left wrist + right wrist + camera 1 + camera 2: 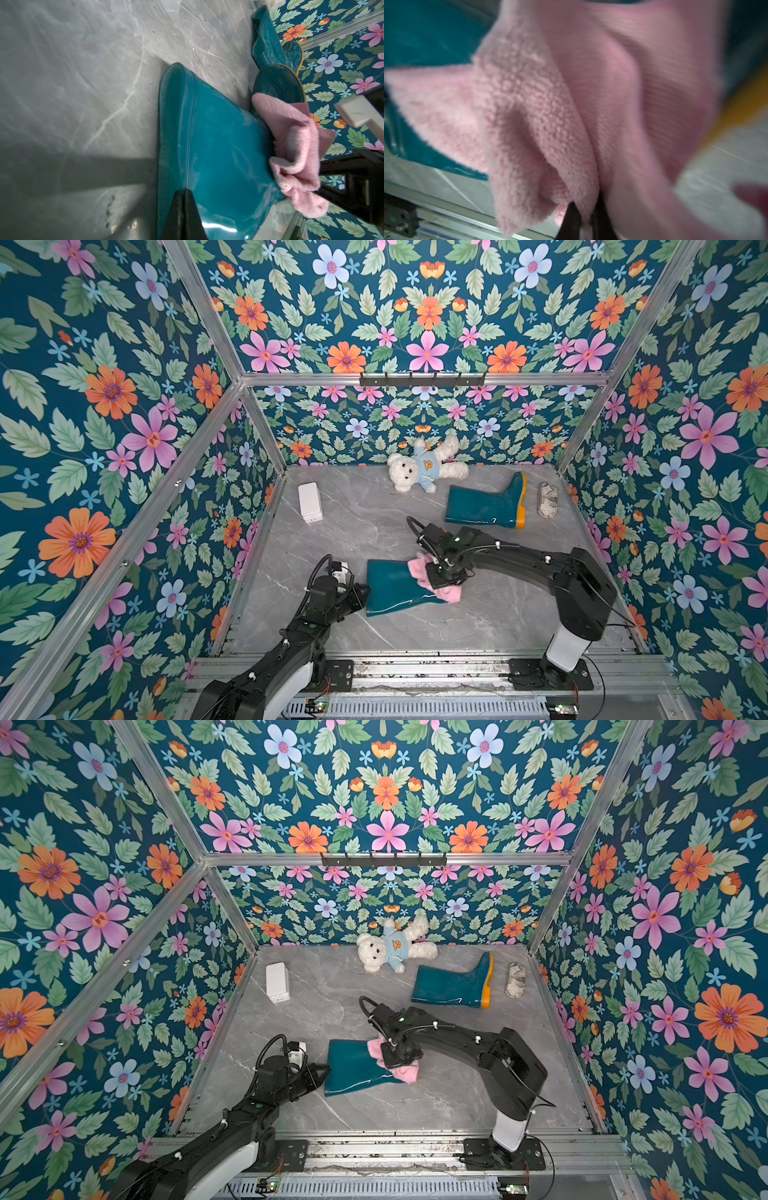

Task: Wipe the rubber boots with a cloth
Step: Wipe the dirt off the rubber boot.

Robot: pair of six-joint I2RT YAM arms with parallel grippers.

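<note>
On near boot [218, 145]: only wrist views show right end effector [584, 209] pinching cloth [550, 104], left end effector [184, 192] pinching rim.

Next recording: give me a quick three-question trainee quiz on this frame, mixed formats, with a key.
1. True or false: the right gripper is shut on the pink cloth.
2. What lies just beyond the sole of the far boot? A teddy bear; B grey-white rag bundle; C white box.
3. Fill in: the shut left gripper has its tips at the ___ end of the near boot.
Key: 1 true; 2 B; 3 open shaft.
</note>
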